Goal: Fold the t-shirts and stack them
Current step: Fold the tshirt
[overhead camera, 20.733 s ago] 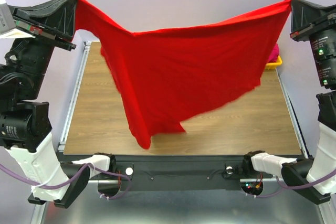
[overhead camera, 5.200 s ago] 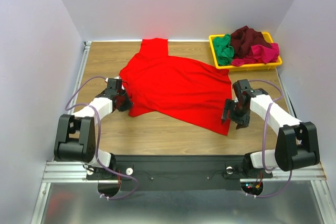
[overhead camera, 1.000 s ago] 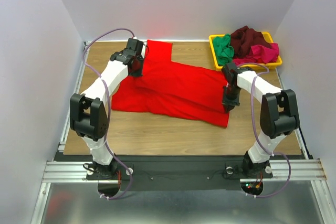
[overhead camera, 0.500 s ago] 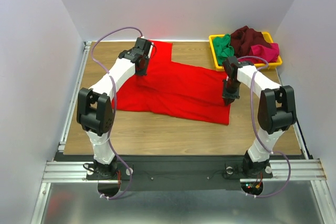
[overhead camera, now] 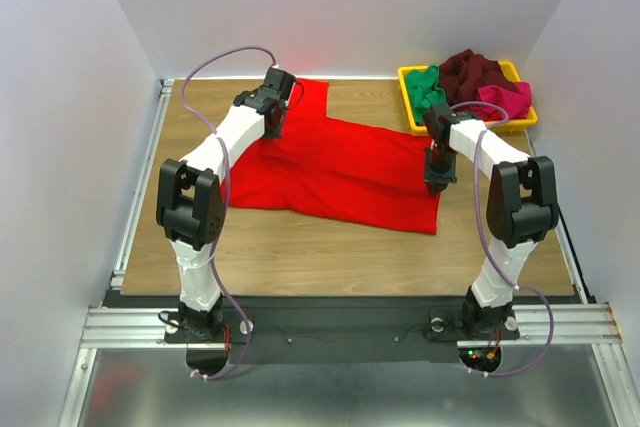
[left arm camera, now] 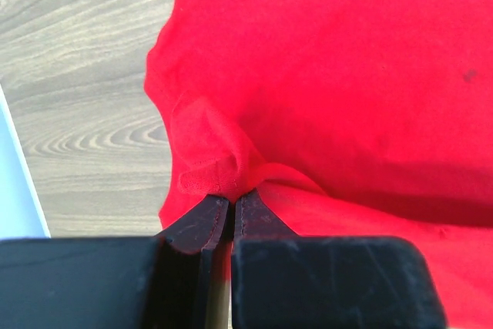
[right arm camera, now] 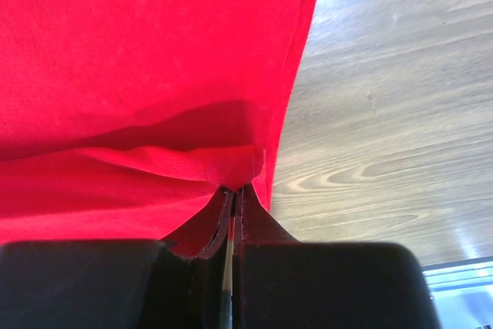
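Light wood-grain table [overhead camera: 330,257], bright red t-shirt [overhead camera: 340,167] lying partly folded across its middle and far side, yellow tray [overhead camera: 405,97] at its far right corner

Red t-shirt [overhead camera: 340,172] spread, partly folded; other t-shirts [overhead camera: 470,82] heaped, crumpled.

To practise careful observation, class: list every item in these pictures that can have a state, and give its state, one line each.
Red t-shirt: lying on table, partly folded.
Left claw: shut on red t-shirt.
Right claw: shut on red t-shirt.
Green t-shirt: crumpled in yellow tray.
Maroon t-shirt: crumpled in tray.
Pink t-shirt: crumpled in tray.
Yellow tray: holds three shirts.
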You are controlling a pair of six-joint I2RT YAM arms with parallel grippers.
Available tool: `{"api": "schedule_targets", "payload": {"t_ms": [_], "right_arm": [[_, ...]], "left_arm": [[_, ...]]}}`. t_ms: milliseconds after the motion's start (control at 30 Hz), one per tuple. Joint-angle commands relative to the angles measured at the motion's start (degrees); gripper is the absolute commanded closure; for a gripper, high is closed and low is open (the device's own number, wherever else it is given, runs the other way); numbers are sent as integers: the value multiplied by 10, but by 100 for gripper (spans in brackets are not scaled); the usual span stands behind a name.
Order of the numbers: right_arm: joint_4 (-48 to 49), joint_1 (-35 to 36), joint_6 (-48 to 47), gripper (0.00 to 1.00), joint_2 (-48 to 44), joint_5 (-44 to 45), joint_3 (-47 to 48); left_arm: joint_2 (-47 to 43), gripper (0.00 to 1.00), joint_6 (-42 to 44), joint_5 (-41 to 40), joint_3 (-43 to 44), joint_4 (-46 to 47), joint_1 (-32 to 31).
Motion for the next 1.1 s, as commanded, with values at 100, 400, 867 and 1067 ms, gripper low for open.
{"api": "schedule_targets", "payload": {"t_ms": [100, 400, 867, 1067], "right_arm": [[0, -11, -10, 100, 11, 24, 35], [-2, -13, -1, 30, 0, 13, 69], [28, -12, -2, 25, -101, -88, -24], [44, -12, 4, 25, -95, -79, -68]], "left_arm": [[12, 100, -7, -38, 70, 4, -1], [14, 2, -45, -53, 116, -3, 0], [-92, 2, -215, 140, -186, 121, 13], [-101, 1, -259, 181, -258, 168, 36]]}}
